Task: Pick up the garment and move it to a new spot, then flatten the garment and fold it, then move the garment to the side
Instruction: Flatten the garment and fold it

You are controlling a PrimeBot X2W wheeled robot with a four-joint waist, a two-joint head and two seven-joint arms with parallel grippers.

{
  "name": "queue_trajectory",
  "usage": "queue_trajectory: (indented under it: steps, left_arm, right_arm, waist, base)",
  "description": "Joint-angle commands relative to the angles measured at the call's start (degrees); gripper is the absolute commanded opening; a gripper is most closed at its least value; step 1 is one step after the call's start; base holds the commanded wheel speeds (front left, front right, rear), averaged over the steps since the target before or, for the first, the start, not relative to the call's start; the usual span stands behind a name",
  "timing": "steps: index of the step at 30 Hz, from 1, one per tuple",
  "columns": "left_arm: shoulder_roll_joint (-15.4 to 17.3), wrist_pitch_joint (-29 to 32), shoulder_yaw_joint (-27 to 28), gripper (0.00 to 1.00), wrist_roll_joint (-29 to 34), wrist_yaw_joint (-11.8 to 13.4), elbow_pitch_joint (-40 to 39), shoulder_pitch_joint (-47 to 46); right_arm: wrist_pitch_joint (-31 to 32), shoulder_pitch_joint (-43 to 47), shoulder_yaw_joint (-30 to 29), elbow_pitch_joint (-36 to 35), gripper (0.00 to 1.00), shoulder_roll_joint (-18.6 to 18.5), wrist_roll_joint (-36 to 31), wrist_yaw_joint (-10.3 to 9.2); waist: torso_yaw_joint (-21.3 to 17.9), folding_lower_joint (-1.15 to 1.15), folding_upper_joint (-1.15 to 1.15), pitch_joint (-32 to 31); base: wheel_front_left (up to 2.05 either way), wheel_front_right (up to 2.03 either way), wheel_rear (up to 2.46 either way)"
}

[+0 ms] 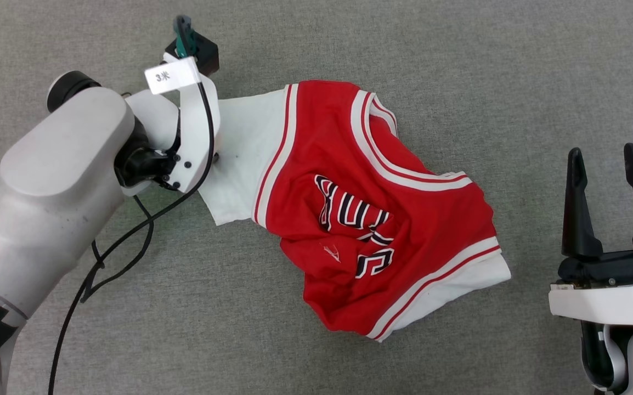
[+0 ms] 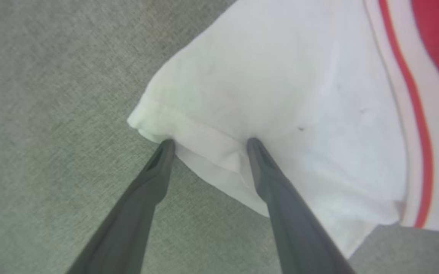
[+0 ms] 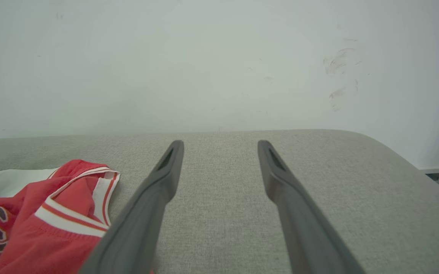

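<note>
Shows garment (image 1: 377,219) lying crumpled on grey fabric table (image 1: 486,66), about centre of head view, red body bunched, chest lettering creased and partly folded over. Has one white sleeve (image 1: 245,153) spread toward robot's left and other white sleeve (image 1: 459,288) poking out at near right end. Finds left tool (image 2: 208,144) down at that left sleeve's hem in left wrist view: fingers apart, one tip at hem edge, other tip on sleeve cloth, strip of hem between them, not clamped. Hides those fingers under pale left arm (image 1: 58,181) and wrist in head view, with black cable (image 1: 130,241) looping off wrist and white tag (image 1: 173,75) above. Places right tool (image 1: 607,159) at lower right of head view, fingers spread wide, tips pointing up frame, well apart from garment. Catches, in right wrist view, same spread fingers over table, garment at lower left, pale wall (image 3: 204,57) behind.
</note>
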Motion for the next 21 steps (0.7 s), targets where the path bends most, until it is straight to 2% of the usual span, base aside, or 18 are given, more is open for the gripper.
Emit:
queue_trajectory:
  steps: [1, 2, 3, 12, 21]
  left_arm:
    - [-0.3, 0.5, -3.1, 1.0, -0.9, -0.1, 1.2, 3.9]
    - [-0.6, 0.1, -4.0, 0.59, -1.2, -0.1, 1.3, 4.2]
    - [-0.7, -0.4, -4.8, 0.0, -1.6, -0.2, 1.3, 4.2]
    - [0.6, -10.2, -7.5, 0.0, -1.0, 0.0, -2.0, -1.3]
    - [7.8, -19.4, -9.0, 0.0, 0.0, 0.0, -11.0, 0.8]
  right_arm:
    - [-0.1, -0.8, 0.0, 0.0, 1.0, 0.1, 0.2, -0.02]
    - [-0.1, -0.8, 0.0, 0.1, 1.0, 0.1, 0.2, -0.02]
    - [-0.1, -0.8, 0.1, 0.1, 1.0, 0.1, 0.2, -0.02]
    - [-0.1, 0.7, -0.7, 0.6, 1.0, 0.1, -0.5, -0.02]
    - [-0.1, 3.6, -1.4, 1.1, 1.0, 0.1, -0.7, -0.02]
  waist:
    - [0.1, 0.0, 0.0, -0.1]
    - [0.3, 0.0, 0.0, -0.2]
    - [0.5, 0.0, 0.0, -0.4]
    - [3.2, 0.0, 0.0, -4.1]
    - [8.2, 0.0, 0.0, -9.4]
  base:
    - [0.0, 0.0, 0.0]
    - [0.0, 0.0, 0.0]
    - [0.0, 0.0, 0.0]
    - [0.0, 0.0, 0.0]
    - [0.0, 0.0, 0.0]
